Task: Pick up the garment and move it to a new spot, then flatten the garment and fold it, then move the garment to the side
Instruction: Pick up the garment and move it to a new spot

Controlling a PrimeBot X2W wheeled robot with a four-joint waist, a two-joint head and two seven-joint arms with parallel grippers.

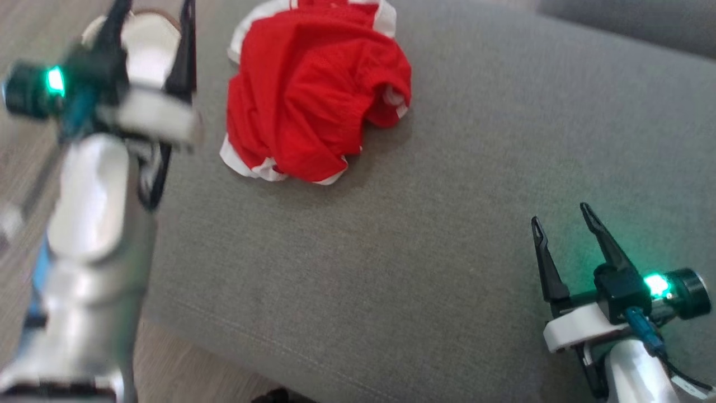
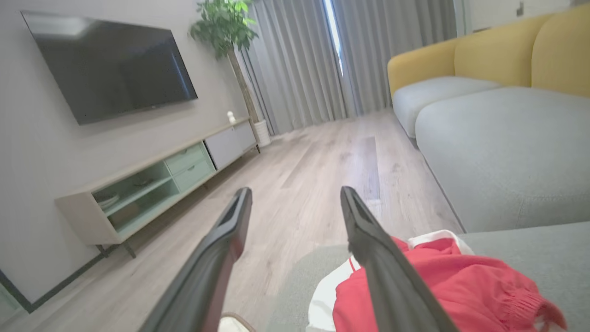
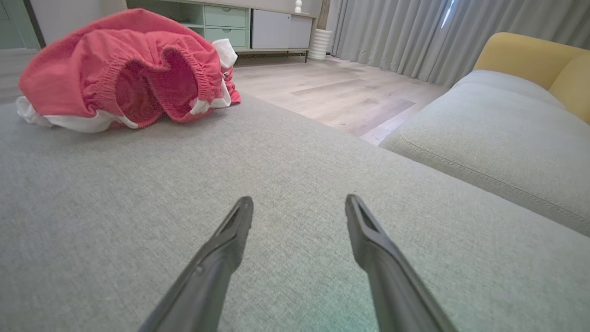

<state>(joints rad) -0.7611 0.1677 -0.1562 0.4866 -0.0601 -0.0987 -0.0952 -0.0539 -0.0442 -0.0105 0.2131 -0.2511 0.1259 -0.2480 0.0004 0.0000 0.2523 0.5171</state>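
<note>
Both sets of jaws wide, nothing held. I'd drop the left gripper (image 2: 296, 191) onto a thick fold of the shorts (image 1: 313, 95), not the edge.

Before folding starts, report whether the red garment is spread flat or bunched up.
Bunched up: the red garment sits as a crumpled, humped heap on the grey cushion, not laid flat.

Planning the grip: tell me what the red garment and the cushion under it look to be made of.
Red garment: thin, soft cloth, matte, perhaps a light sports fabric; it lies in loose crumples, with a gathered elastic band and white trim. Grey cushion: woven upholstery, matte; fine weave grain and a stitched seam show.
</note>
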